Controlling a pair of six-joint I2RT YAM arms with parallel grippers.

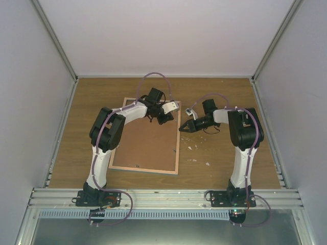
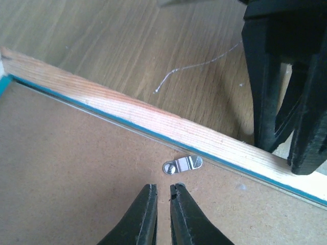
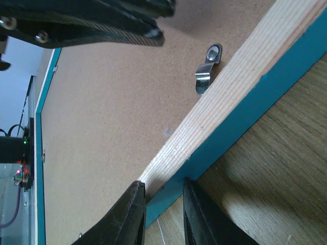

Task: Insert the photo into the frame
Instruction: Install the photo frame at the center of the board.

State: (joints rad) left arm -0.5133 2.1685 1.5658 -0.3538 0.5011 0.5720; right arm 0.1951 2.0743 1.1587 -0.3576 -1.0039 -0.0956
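— Where is the frame?

— The frame lies flat and face down on the wooden surface, left of centre, with its near rail close to the arm bases. Its brown backing board faces up inside the light wood rail, and teal shows along the edges.

— Anything beside it?

— A few white scraps lie on the surface, right of the near half of its right rail.

— And the right arm?

— The right arm reaches left to the frame's right rail, a little beyond its middle. Its jaws stand narrow. The fingertips sit either side of the rail's outer edge, one over the wood and the other by the teal side. I cannot tell whether they squeeze it.

— The left one?

— The left arm stretches across the board to a spot slightly farther off, toward the far right corner. Its jaws are nearly closed, with only a thin slit between the tips and nothing in them. They point at the board. Just beyond them a small metal clip lies on the board, right beside that same rail.
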